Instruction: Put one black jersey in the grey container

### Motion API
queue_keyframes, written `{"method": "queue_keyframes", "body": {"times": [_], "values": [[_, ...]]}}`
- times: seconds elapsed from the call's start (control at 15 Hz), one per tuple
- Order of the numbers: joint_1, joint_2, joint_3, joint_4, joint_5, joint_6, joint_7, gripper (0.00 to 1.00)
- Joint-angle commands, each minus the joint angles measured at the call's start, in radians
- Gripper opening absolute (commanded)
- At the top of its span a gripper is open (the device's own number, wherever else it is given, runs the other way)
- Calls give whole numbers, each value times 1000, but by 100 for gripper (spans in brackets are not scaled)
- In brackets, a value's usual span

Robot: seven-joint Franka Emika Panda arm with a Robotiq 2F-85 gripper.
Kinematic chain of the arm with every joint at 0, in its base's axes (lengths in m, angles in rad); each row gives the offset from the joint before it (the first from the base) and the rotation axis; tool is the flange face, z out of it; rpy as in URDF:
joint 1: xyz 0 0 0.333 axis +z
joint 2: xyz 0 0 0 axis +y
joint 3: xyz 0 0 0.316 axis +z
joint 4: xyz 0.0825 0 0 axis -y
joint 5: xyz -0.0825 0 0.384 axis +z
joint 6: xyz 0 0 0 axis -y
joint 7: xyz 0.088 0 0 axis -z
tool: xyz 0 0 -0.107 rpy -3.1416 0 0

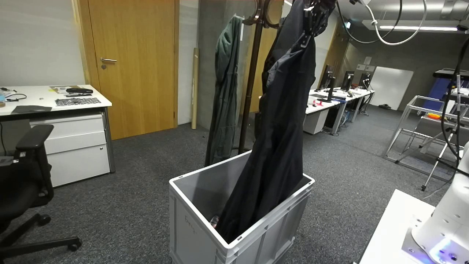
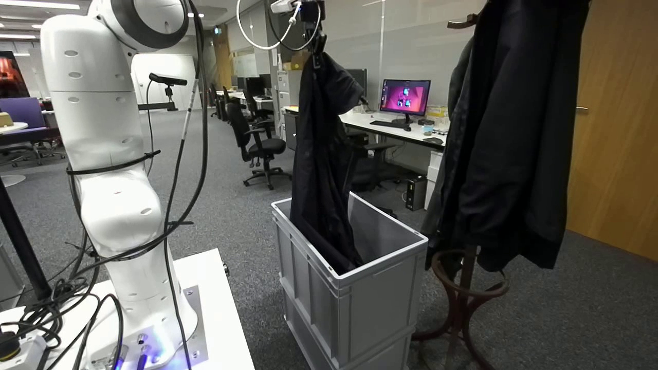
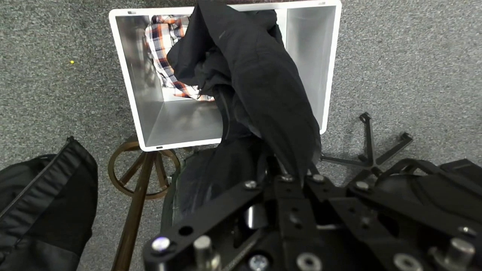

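The black jersey (image 1: 280, 135) hangs limp and long from my gripper (image 1: 307, 38), which is shut on its upper part. Its lower end is inside the grey container (image 1: 196, 234), below the rim. In an exterior view the jersey (image 2: 321, 164) hangs under the gripper (image 2: 316, 57) along the near long wall of the container (image 2: 380, 303). In the wrist view the jersey (image 3: 260, 64) runs from the gripper (image 3: 301, 178) across the container's opening, with the white-looking rim (image 3: 128, 86) around it. Fabric hides part of the fingertips and part of the container floor.
A plaid shirt (image 3: 162, 49) lies inside the container. A coat rack (image 1: 252, 80) stands right beside the container, carrying a grey-green coat (image 1: 225, 95) and a black jacket (image 2: 519, 133). A desk (image 1: 84, 99) and an office chair (image 1: 27, 176) stand nearby. The arm's base sits on a white table (image 2: 216, 298).
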Motion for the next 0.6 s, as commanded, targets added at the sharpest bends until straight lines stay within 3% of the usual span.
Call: {"method": "queue_keyframes", "body": {"times": [0.0,0.53], "values": [[0,6,-2,7,3,-2,4,1],[2,35,-3,30,5,-37,17,0]]}}
